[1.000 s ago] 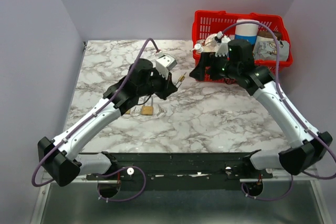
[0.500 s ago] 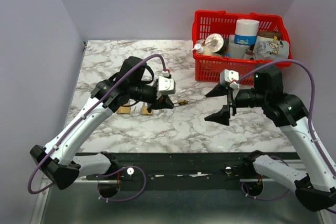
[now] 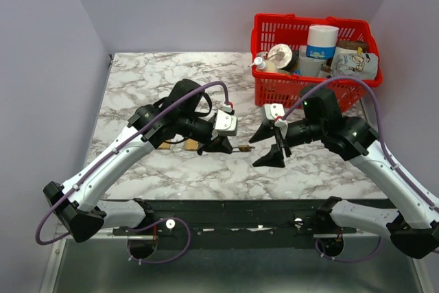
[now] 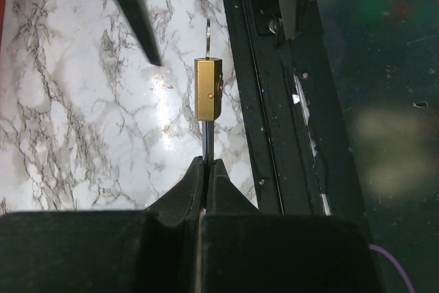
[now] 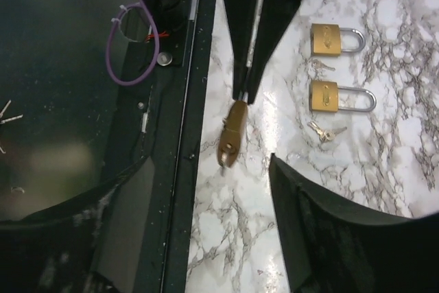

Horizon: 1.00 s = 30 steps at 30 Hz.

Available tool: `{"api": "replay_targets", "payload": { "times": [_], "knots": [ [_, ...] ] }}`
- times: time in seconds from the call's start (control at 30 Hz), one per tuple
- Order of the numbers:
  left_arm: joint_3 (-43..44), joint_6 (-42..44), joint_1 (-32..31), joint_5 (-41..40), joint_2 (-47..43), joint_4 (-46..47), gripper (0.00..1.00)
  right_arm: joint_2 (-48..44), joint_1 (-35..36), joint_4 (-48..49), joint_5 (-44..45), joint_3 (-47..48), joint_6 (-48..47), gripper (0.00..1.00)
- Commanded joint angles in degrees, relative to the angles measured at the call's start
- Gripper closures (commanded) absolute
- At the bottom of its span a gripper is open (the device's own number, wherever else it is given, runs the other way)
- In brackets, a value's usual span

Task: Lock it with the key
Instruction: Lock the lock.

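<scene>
My left gripper [image 3: 230, 145] is shut on the steel shackle of a brass padlock [image 3: 241, 147] and holds it above the marble table, body pointing right. In the left wrist view the padlock [image 4: 208, 88] juts out past my closed gripper [image 4: 206, 162], with a thin key [image 4: 208, 29] sticking from its far end. My right gripper [image 3: 269, 146] stands open just right of the padlock, facing it. The right wrist view shows the padlock [image 5: 232, 135] end-on ahead of my open right gripper [image 5: 226, 211], apart from both fingers.
Two more brass padlocks [image 5: 334, 39] [image 5: 339, 97] and a loose pair of keys [image 5: 322, 131] lie on the marble table [image 3: 309, 162] under the left arm. A red basket [image 3: 312, 46] of bottles and packets stands at the back right. The black mounting rail [image 3: 240, 207] runs along the near edge.
My left gripper has carried the padlock nearer. My right gripper has swung in from the basket side to the left and now faces the padlock closely, still open.
</scene>
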Motion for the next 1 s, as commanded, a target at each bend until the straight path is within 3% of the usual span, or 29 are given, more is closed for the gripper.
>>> {"api": "replay_targets", "payload": {
  "times": [0.0,0.23,0.47,0.57,0.7,0.8,0.87,0.93,0.97],
  "knots": [
    [2.12,-2.15,-0.33,0.31,0.56,2.36,1.0,-0.9,4.01,3.21,4.63,-0.37,-1.26,0.31],
    [2.12,-2.76,-0.33,0.13,0.65,2.71,1.0,0.51,5.07,5.33,8.07,-0.28,0.85,0.48],
    [2.65,-3.03,-0.5,0.05,0.82,2.97,1.0,2.88,5.6,4.54,10.0,0.86,1.2,0.5],
    [2.73,-3.03,-0.5,-0.22,0.91,2.88,1.0,3.06,5.69,4.8,10.0,0.95,1.46,0.56],
    [2.47,-2.86,-0.59,-0.65,0.91,2.88,1.0,3.32,5.69,5.06,9.83,0.86,1.73,0.71],
    [2.38,-2.77,-0.68,-1.53,0.82,2.62,1.0,3.59,5.77,4.19,9.21,1.47,1.82,0.71],
    [2.3,-2.94,-0.68,-2.32,0.82,2.88,1.0,3.85,5.77,4.01,9.12,1.65,1.9,0.79],
    [2.3,-3.47,-0.68,-2.85,0.74,3.23,1.0,3.94,5.77,4.27,9.3,1.48,2.52,0.99],
    [1.86,-4.25,-0.68,-3.03,0.48,3.76,0.96,4.02,5.77,4.53,9.47,1.39,3.04,0.99]
  ]
}}
